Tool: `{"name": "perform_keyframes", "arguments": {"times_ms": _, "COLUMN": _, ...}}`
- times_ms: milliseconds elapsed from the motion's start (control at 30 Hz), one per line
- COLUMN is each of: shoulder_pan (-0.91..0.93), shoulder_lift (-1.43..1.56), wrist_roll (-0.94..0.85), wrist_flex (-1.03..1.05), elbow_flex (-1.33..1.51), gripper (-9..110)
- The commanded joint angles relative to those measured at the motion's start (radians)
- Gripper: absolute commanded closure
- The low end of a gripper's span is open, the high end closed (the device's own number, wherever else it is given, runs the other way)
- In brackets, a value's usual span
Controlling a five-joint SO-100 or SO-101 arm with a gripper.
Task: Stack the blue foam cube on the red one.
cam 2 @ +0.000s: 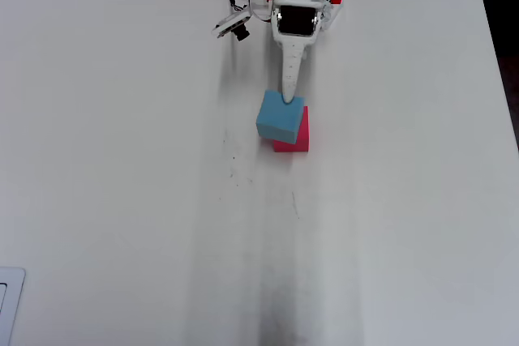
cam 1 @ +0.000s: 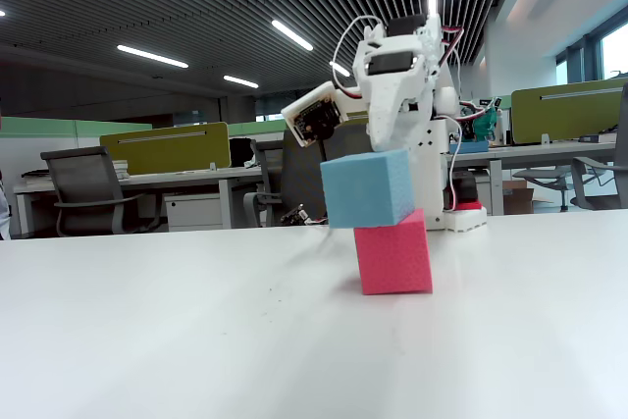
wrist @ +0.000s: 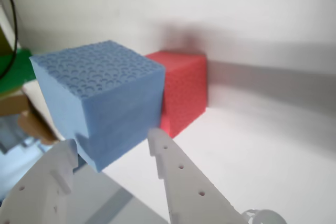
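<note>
Blue foam cube [cam 1: 367,188] gripped by the hand [wrist: 113,148], tilted on the red one [cam 1: 394,252], offset leftward in fixed view, white tabletop [cam 2: 122,160], no readable writing.

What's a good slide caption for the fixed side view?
Robot gripper sets a blue foam cube, tilted and off-centre, atop a red cube on a white table.

Blue foam cube [cam 1: 367,188] sits on top of the red one [cam 1: 394,252], shifted left in the fixed view so its left side overhangs. Overhead view: the blue foam cube [cam 2: 280,117] covers most of the red one [cam 2: 298,138], which shows at its right and near sides. Gripper [wrist: 113,145] straddles the blue cube's lower corner in the wrist view. The red cube stands on the table [cam 2: 122,160], arm base behind it.
</note>
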Motion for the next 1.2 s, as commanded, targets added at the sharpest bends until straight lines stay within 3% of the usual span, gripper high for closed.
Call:
{"name": "perform_keyframes", "arguments": {"times_ms": 0, "shoulder_pan": -0.009, "shoulder_lift": 0.006, "wrist_roll": 0.006, "wrist_flex": -0.018, "elbow_flex": -0.003, "gripper": 86}}
{"name": "perform_keyframes", "arguments": {"times_ms": 1167, "shoulder_pan": -0.012, "shoulder_lift": 0.006, "wrist_roll": 0.006, "wrist_flex": -0.04, "elbow_flex": 0.003, "gripper": 79}}
